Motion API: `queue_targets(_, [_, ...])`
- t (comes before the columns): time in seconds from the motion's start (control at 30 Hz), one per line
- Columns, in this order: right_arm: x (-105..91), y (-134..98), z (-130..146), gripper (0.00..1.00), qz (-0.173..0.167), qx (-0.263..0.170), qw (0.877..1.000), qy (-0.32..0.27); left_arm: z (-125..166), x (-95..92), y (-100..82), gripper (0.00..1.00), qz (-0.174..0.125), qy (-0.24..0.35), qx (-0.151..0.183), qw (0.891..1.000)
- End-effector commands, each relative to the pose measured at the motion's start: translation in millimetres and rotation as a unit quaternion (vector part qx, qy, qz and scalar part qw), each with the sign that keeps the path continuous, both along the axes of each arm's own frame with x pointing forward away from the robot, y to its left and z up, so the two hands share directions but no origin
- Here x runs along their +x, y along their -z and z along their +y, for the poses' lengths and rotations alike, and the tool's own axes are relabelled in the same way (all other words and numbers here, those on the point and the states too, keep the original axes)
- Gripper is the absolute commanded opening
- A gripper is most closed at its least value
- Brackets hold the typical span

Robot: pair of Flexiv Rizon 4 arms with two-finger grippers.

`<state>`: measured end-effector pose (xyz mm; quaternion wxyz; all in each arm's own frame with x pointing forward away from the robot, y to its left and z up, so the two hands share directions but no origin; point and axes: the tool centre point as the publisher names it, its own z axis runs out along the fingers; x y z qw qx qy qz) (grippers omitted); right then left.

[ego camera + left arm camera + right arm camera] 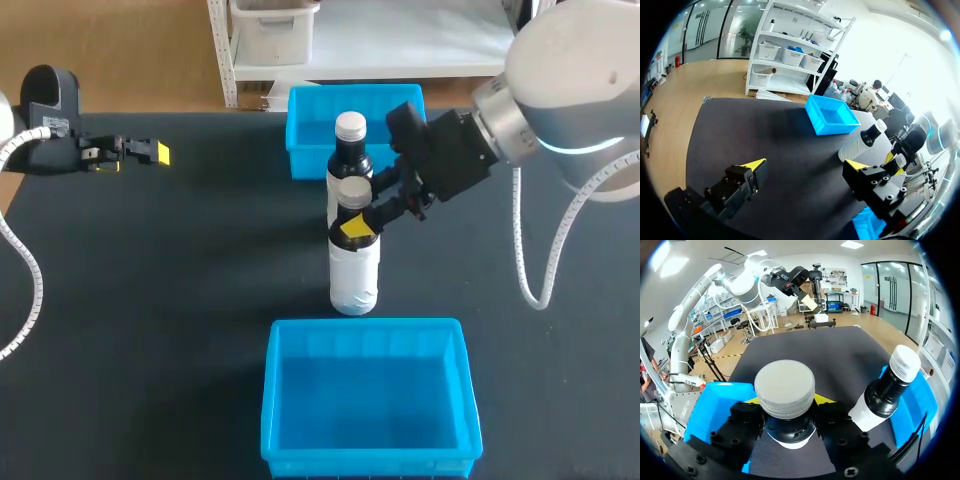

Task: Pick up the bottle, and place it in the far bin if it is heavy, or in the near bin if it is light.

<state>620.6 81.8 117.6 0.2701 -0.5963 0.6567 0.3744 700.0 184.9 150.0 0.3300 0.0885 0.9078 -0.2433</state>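
Black matting covers the table [150, 300], read here from above as a clock dial. Two arms reach over it: the right arm [570, 80] comes in from 2 o'clock and the left arm [45, 110] from 10 o'clock.

Two blue bins stand on the matting, the far bin [300, 150] at 12 o'clock and the near bin [365, 330] at 6 o'clock.

Two bottles stand between the bins at the dial's centre, each with a white body, a dark neck and a white cap. The front bottle [353, 270] is upright at the very centre. The rear bottle [350, 155] is just beside it at its 12 o'clock, on the matting short of the far bin. Whether the two bottles touch cannot be told.

The right gripper [358, 220] is clenched on the front bottle's neck, just under the cap, reaching it from the bottle's 2 o'clock. In the right wrist view the cap [785, 387] sits between the two fingers, which press the neck from both sides and stand only as far apart as the neck is wide. Whether that bottle's base rests on the matting or hangs just off it cannot be told. The rear bottle stands beside this gripper, apart from its fingers.

The left gripper [805, 167] hangs at 10 o'clock, well apart from both bottles. It is released, with its yellow-tipped fingers spread wide over bare matting.
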Motion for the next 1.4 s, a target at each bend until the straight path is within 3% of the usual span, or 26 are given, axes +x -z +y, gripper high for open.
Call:
queue_targets(0.03, [-2.5, 0, -5, 0.00, -0.003, 0.001, 1.000, 0.003, 0, 0.0, 0.0, 1.00, 0.000, 0.000, 0.000, 1.000])
queue_targets(0.77, [13.4, -35, -50, 0.00, -0.039, -0.016, 0.998, 0.047, 0, 0.0, 0.0, 1.00, 0.000, 0.000, 0.000, 1.000])
queue_targets(1.4, [20.0, -77, -117, 0.00, -0.071, -0.055, 0.990, 0.107, 0, 0.0, 0.0, 1.00, 0.000, 0.000, 0.000, 1.000])
